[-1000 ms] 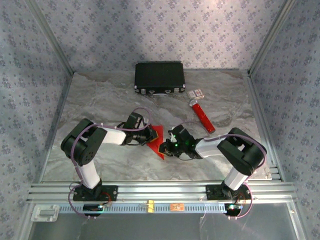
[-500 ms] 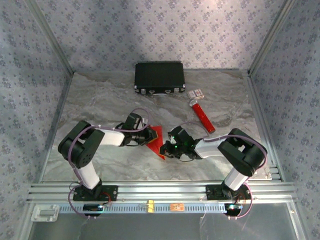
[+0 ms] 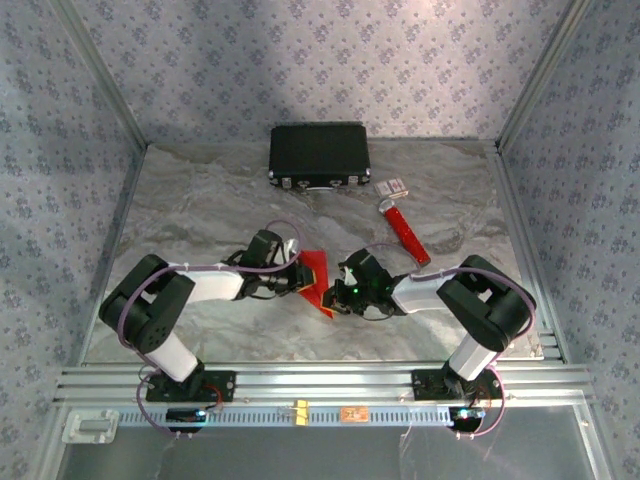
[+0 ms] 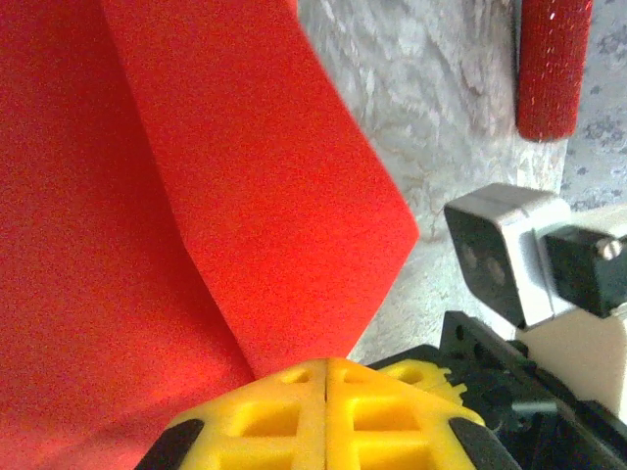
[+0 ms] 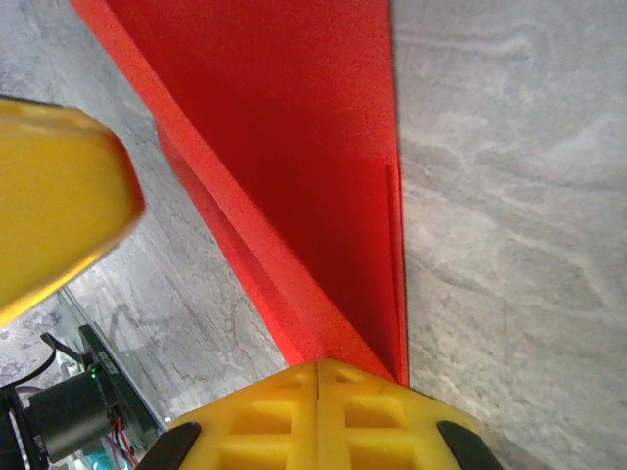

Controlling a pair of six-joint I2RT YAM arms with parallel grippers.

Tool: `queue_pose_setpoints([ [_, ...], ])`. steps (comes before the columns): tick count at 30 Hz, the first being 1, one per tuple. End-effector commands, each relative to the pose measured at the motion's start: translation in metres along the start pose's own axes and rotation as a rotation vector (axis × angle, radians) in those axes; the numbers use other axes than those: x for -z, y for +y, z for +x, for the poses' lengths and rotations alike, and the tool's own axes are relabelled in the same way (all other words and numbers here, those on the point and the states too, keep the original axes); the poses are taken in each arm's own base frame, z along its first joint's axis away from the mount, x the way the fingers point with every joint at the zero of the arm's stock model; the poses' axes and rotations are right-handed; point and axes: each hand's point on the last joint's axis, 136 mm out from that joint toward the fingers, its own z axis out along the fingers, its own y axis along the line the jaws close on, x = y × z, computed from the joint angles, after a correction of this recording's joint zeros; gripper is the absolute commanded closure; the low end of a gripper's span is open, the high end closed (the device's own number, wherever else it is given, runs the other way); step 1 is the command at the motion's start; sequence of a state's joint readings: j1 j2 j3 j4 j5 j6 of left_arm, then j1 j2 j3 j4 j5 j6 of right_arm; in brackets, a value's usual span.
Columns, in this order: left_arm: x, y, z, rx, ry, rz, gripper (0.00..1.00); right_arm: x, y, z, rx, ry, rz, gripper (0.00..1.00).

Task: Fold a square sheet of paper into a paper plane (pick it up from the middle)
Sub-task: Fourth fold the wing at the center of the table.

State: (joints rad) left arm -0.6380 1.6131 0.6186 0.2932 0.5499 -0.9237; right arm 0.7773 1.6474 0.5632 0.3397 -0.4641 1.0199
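Near the middle of the bench [image 3: 200,210], between the two arms, the red sheet of paper [image 3: 317,270] sits as a small folded shape with its narrow end toward the near edge. From the left comes the left pincer [image 3: 300,278]. Its yellow fingers [image 4: 274,421] are pressed together, and the red paper passes behind and beyond their tips, so it is not clamped on the sheet. Opposite it, the right pincer [image 3: 333,298] meets the paper's near right part. Its yellow fingers [image 5: 372,421] are likewise closed tight, pinching a layered edge where a long straight crease runs away from the tips. I cannot tell whether the sheet lies flat on the bench or is lifted. A black case [image 3: 319,155] lies at the far edge. A red tube [image 3: 404,232] and a small white box [image 3: 392,186] lie to the right, well apart from the paper.
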Motion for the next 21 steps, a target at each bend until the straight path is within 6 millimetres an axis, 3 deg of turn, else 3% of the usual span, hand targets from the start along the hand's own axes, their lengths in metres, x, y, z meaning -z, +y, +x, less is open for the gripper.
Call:
queue_pose_setpoints([
  [1, -0.009, -0.003, 0.008, -0.036, 0.06, 0.009, 0.94, -0.001, -0.034, 0.014, -0.039, 0.042, 0.107, 0.99],
  [11, -0.032, 0.001, 0.0, -0.021, 0.072, -0.026, 0.94, -0.002, -0.038, 0.016, -0.044, 0.049, 0.11, 0.99],
  [17, -0.037, 0.022, 0.003, 0.015, 0.082, -0.109, 0.94, -0.003, -0.038, 0.019, -0.043, 0.061, 0.109, 0.99],
  [21, -0.042, 0.035, 0.007, 0.039, 0.102, -0.144, 0.95, 0.0, -0.026, 0.012, -0.019, 0.046, 0.083, 0.99],
])
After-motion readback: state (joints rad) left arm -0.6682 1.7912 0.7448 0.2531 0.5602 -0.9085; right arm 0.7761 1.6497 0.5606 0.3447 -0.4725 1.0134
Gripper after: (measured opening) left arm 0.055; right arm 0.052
